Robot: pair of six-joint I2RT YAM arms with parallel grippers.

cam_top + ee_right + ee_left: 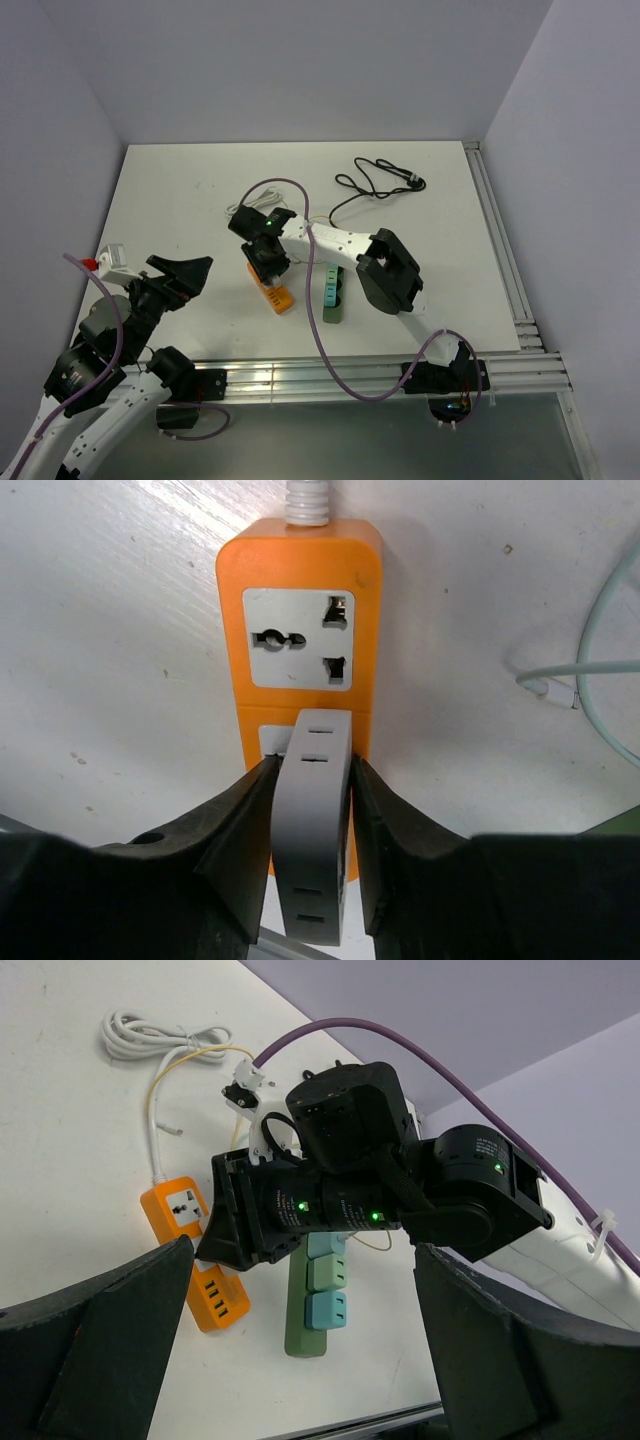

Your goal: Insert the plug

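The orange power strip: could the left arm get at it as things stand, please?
Probably not cleanly. The right gripper sits over the orange power strip with the grey plug between its fingers, leaving the open left gripper little room.

Top: overhead, far. Wrists: right close, left farther; all share orange strip.

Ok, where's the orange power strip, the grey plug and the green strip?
orange power strip [300, 560], right wrist view, top edge.
grey plug [312, 810], right wrist view, its middle.
green strip [305, 1344], left wrist view, near end.
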